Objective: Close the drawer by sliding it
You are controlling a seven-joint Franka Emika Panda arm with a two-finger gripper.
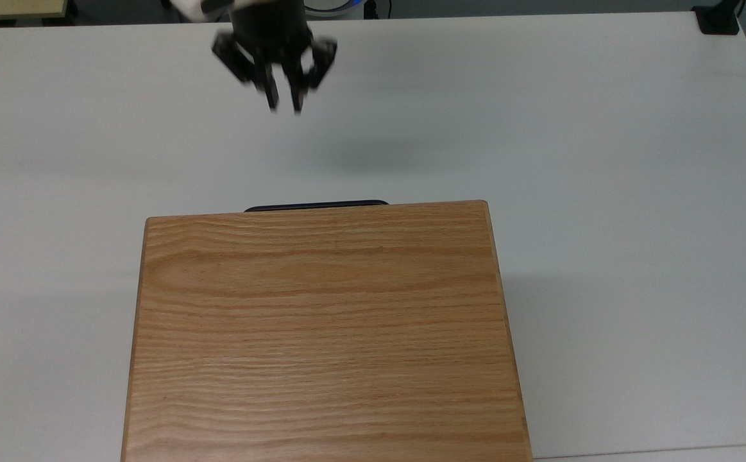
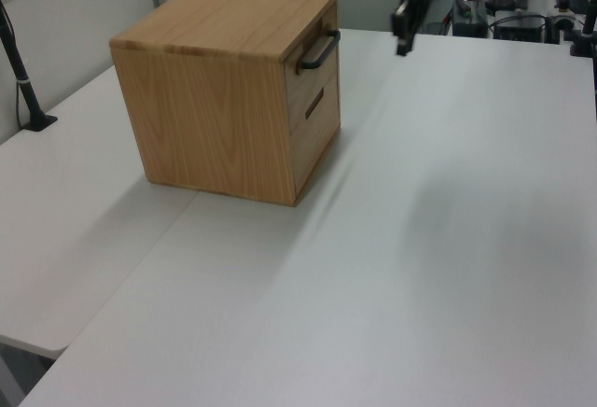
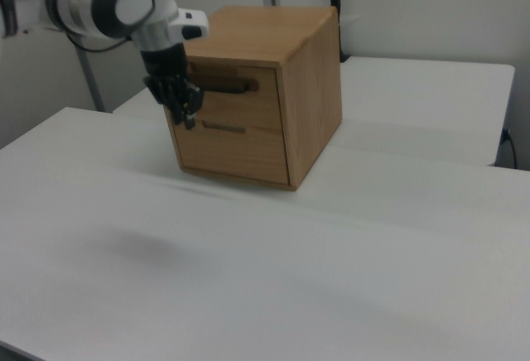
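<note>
The drawer (image 2: pixel 314 64) sits at the top of the wooden box's (image 2: pixel 219 99) front, pushed in flat — its black handle (image 1: pixel 315 205) pokes out. The job looks done. The gripper (image 1: pixel 285 106) hangs well apart from it, fingers nearly together, holding nothing.

1. Cabinet (image 2: pixel 238 90) stands on the table (image 2: pixel 448 258), toward the left view's left.
2. Drawer (image 3: pixel 228 96) sits in the cabinet's front, flush, above a second drawer front (image 3: pixel 236 150).
3. Gripper (image 1: pixel 285 102) hangs over the table, well apart from the drawer's handle (image 1: pixel 316 206).
</note>
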